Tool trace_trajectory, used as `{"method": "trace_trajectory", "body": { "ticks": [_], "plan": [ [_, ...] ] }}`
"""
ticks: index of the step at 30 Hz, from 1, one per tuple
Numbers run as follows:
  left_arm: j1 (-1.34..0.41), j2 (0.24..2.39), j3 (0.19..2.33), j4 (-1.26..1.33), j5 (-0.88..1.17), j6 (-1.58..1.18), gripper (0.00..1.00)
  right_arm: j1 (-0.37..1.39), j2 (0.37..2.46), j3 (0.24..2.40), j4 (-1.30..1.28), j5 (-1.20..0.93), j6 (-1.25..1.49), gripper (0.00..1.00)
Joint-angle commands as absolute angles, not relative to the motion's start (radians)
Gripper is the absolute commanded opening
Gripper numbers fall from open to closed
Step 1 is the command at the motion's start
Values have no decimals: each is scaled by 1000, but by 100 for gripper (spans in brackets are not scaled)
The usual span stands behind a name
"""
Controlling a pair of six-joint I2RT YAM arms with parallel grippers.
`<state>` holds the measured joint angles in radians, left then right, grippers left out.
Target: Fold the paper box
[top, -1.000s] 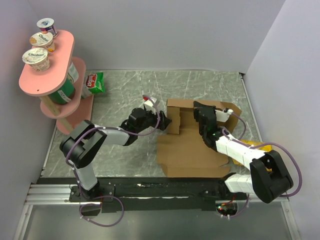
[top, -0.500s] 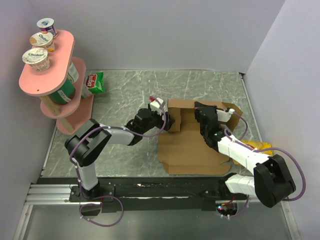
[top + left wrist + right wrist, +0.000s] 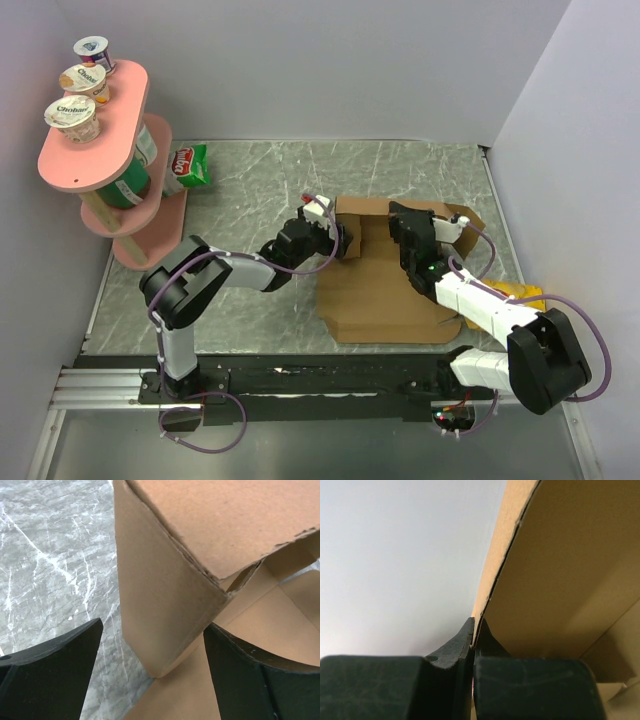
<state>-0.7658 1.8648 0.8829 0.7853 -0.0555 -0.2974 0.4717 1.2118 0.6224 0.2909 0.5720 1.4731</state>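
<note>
1. Your paper box (image 3: 385,300) lies on the grey marbled table (image 3: 250,190), right of the middle and just ahead of the right arm. Its broad brown base panel lies flat, while the far wall and a left-hand flap stand raised.
2. Your left gripper (image 3: 338,238) reaches in from the left to the box's far left corner.
3. In the left wrist view, that gripper (image 3: 152,630) has its two black fingers (image 3: 55,670) spread wide apart. The upright folded corner of cardboard sits between them. There is a clear gap on the left side, and the cardboard comes close to the right finger. The fingers clamp nothing.
4. Your right gripper (image 3: 405,225) sits over the rear of the box, at the raised far wall.
5. In the right wrist view, that gripper (image 3: 474,625) has its fingers pressed together. Their tips meet the edge of a raised cardboard panel. You cannot tell whether any cardboard is caught between them.
6. At the far left stands a pink three-tier stand (image 3: 95,150) with three yogurt cups (image 3: 78,115) on its top tier.
7. A green packet (image 3: 190,165) lies on the table beside the stand, well apart from the box.
8. A yellow object (image 3: 520,293) shows by the right arm, partly hidden.
</note>
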Motion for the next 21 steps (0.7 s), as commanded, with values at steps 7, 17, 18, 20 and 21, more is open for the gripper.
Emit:
{"method": "trace_trajectory", "body": {
  "ticks": [7,17,18,20,21],
  "plan": [
    [-750,1922,945,897,-219,-324,77,495,1233,606,167,508,1414,0],
    [-758,1948,994,773,-472,-322,37,495,1232,609,167,505,1413,0],
    [-759,1948,996,766,-485,-324,35,497,1235,611,166,505,1414,0],
    [-762,1947,994,765,-509,-325,34,495,1235,611,163,503,1416,0],
    [-762,1944,988,768,-511,-324,33,495,1235,612,163,503,1416,0]
  ]
}}
